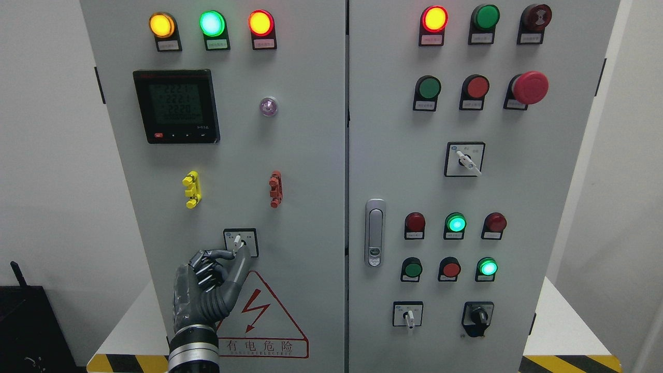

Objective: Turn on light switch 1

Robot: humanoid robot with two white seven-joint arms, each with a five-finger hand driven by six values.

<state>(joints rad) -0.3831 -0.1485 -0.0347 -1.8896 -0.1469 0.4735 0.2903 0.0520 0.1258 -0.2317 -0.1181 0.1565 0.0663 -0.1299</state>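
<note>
Light switch 1 (238, 241) lever pinched by left hand (207, 287) fingers; bare panel (305, 217) around it.

Single head view, facing control cabinet (311, 155) squarely, close range

Plain white walls (46, 155), hazard-striped floor edge (570, 362)

Left robot hand (210, 282) raised, thumb and forefinger pinching.
</note>
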